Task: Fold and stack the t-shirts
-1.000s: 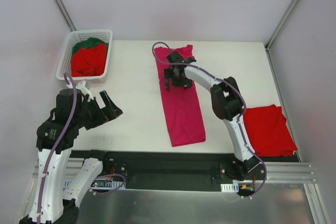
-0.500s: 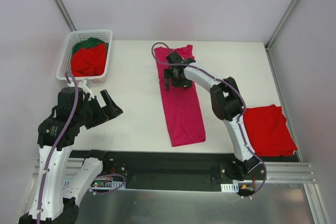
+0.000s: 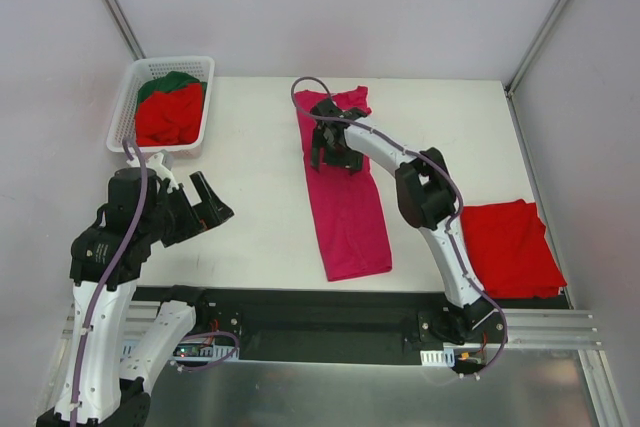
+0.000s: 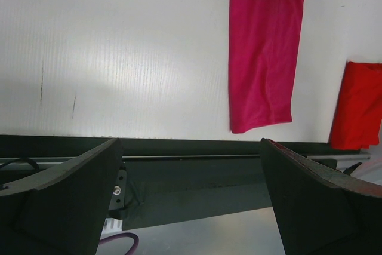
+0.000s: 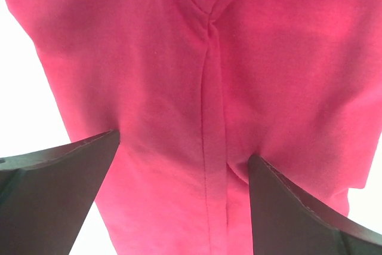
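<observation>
A magenta-pink t-shirt [image 3: 352, 215] lies on the table as a long narrow strip, folded lengthwise. My right gripper [image 3: 330, 158] is over its far half, open. In the right wrist view the fingertips [image 5: 89, 153] press down onto the pink cloth [image 5: 203, 58] on either side of a seam, and nothing is clamped. A folded red t-shirt [image 3: 510, 247] lies at the near right. My left gripper [image 3: 218, 205] hangs open and empty above the table's near left. Its wrist view looks between the jaws [image 4: 190, 195] past the front edge, with the pink shirt [image 4: 262, 58] and red shirt [image 4: 358, 106] beyond.
A white lattice basket [image 3: 125, 112] at the far left corner holds a bright red shirt [image 3: 168, 117] and a dark green one [image 3: 172, 81]. The table's front edge and a black rail [image 3: 320, 302] run below. Frame posts stand at both back corners.
My right gripper has turned slightly over the pink shirt, staying open. The left arm has barely moved.
</observation>
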Tool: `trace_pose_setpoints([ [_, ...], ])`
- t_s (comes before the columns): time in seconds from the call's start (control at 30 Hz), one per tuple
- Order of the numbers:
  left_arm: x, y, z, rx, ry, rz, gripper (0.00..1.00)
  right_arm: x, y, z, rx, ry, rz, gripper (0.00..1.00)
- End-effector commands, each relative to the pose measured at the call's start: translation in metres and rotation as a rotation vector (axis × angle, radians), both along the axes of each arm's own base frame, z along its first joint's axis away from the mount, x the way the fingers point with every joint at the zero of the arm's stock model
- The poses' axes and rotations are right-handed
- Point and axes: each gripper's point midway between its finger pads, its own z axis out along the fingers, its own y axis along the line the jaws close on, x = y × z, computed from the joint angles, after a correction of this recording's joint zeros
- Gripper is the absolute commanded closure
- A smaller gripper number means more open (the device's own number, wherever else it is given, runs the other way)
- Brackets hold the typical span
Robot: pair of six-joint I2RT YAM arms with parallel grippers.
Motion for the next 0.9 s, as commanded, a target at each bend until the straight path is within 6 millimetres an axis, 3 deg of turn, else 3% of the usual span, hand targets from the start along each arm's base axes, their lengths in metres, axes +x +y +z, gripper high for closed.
trace_pose_setpoints([
  [0.0,-0.004,0.002,0.008,0.007,-0.022,0.001,0.01,-0.034,-0.008,-0.014,-0.095,0.093,-0.02,0.04],
  [0.23,-0.006,0.001,0.005,0.0,-0.015,0.0,0.01,-0.065,-0.027,-0.028,-0.22,0.132,0.037,0.04],
  [0.33,-0.006,0.0,0.005,-0.006,-0.01,0.0,0.01,-0.056,-0.027,-0.021,-0.246,0.087,0.065,0.04],
  [0.47,-0.006,0.0,0.006,-0.009,-0.014,0.001,0.01,-0.028,-0.032,0.02,-0.318,-0.033,0.158,0.04],
  [0.53,-0.006,-0.001,0.006,-0.011,-0.013,0.002,0.01,-0.015,-0.038,0.056,-0.362,-0.124,0.19,0.04],
  [0.6,-0.006,-0.001,0.006,-0.013,-0.014,0.004,0.01,-0.012,-0.048,0.078,-0.415,-0.169,0.251,0.04],
  [0.63,-0.007,-0.001,0.005,-0.015,-0.013,0.004,0.01,-0.015,-0.054,0.095,-0.425,-0.193,0.267,0.04],
  [0.67,-0.007,-0.001,0.005,-0.014,-0.012,0.005,0.01,-0.02,-0.059,0.102,-0.44,-0.189,0.302,0.04],
  [0.7,-0.007,-0.001,0.005,-0.014,-0.014,0.005,0.01,-0.034,-0.065,0.097,-0.45,-0.152,0.325,0.04],
  [0.73,-0.007,-0.001,0.004,-0.014,-0.012,0.005,0.01,-0.041,-0.067,0.112,-0.413,-0.174,0.325,0.04],
  [0.8,-0.007,-0.001,0.003,-0.014,-0.011,0.005,0.01,-0.067,-0.068,0.106,-0.347,-0.118,0.38,0.04],
  [0.83,-0.006,-0.001,0.001,-0.014,-0.001,0.003,0.01,-0.086,-0.076,0.083,-0.338,-0.058,0.398,0.04],
  [0.87,-0.006,-0.002,0.001,-0.019,-0.005,0.001,0.01,-0.097,-0.077,0.093,-0.277,-0.078,0.377,0.04],
])
